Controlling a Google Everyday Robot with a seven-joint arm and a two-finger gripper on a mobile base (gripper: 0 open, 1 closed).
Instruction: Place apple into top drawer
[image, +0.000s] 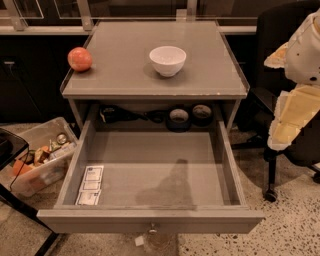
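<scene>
The apple (79, 59), round and reddish-orange, sits on the grey cabinet top (125, 75) near its left edge. The top drawer (150, 219) is pulled fully open below it, wide and shallow, with a small round knob (152, 230) on its front. White labelled packets (90, 185) lie in the drawer's front left corner. The rest of the drawer floor is bare. My gripper is partly in view. Only a white and yellow part of it shows at the right edge, well away from the apple.
A white bowl (167, 60) stands in the middle of the cabinet top. Tape rolls (178, 118) and dark items sit behind the drawer. A clear plastic bin (40, 162) of clutter is on the floor at left. A black office chair (280, 30) stands at right.
</scene>
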